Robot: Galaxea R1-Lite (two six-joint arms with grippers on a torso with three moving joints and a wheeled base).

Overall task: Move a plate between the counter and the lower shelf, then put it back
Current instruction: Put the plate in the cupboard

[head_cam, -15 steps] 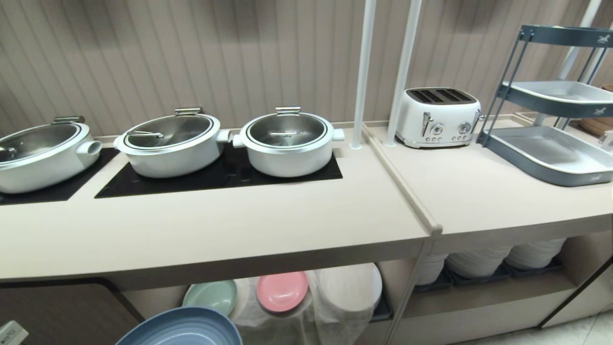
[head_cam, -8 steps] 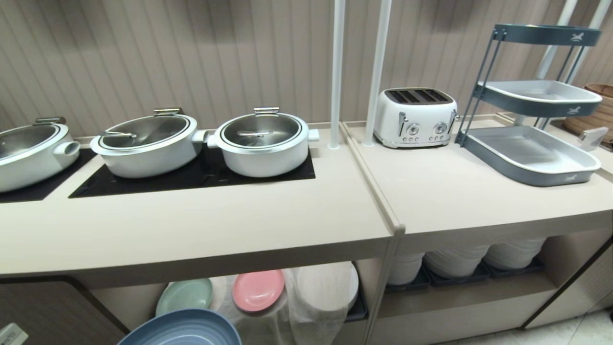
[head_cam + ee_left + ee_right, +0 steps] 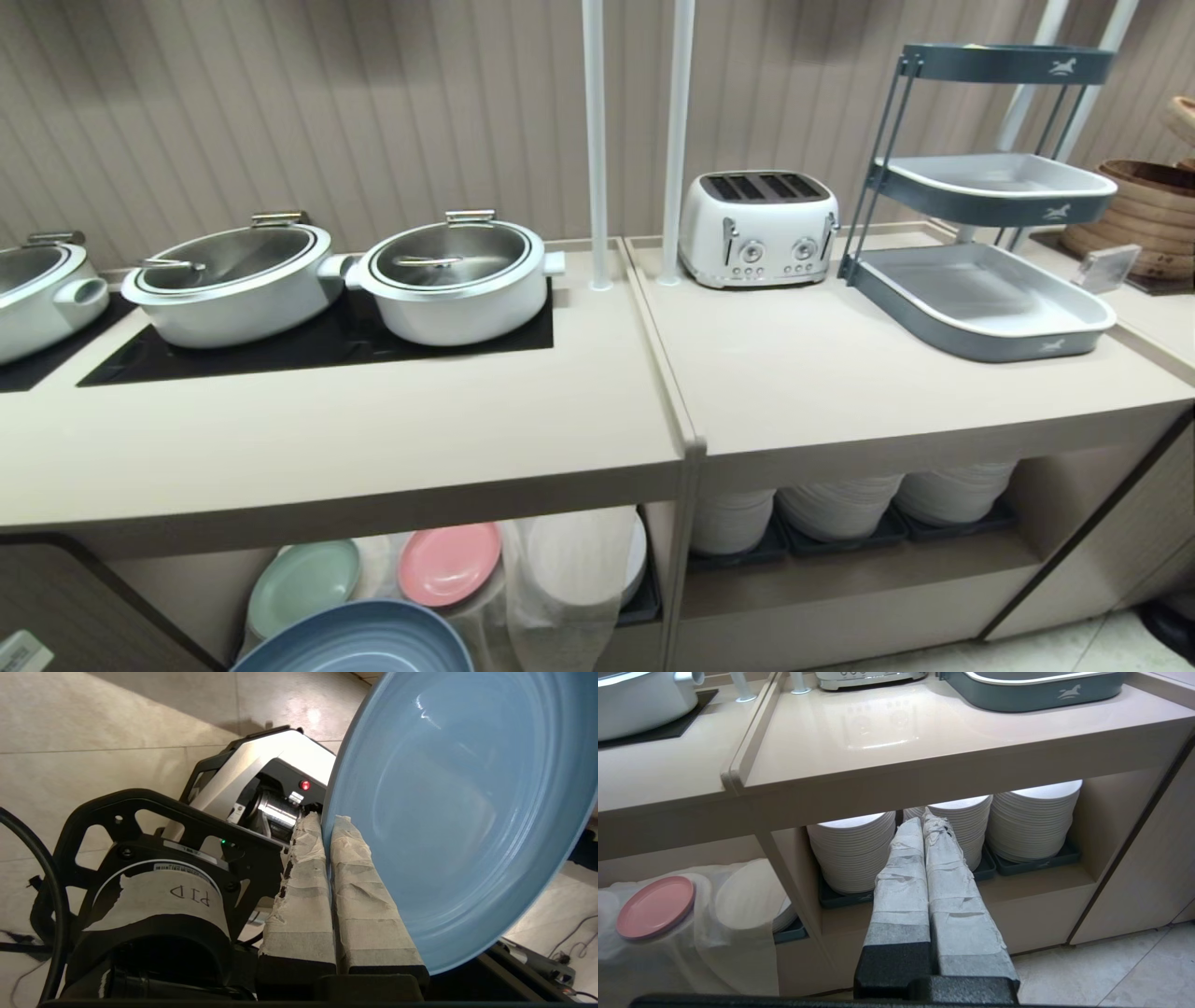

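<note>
Plate [image 3: 467, 812] clamped by its rim between the left gripper [image 3: 327, 826] fingers, held in front of and below the counter [image 3: 373, 439] edge, near the shelf [image 3: 215, 579]. Tiled floor below; ribbed wall behind. Wrist label reads "PID". Right gripper [image 3: 923, 821] closed, empty

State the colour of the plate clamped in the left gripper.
Light blue; the plate shows best in the left wrist view.

The left tool [image 3: 327, 826] has its taped fingers [image 3: 299, 891] pinched on the rim of the plate [image 3: 467, 812], while the right tool [image 3: 923, 823] hangs closed, fingers pressed together, holding nothing.
</note>
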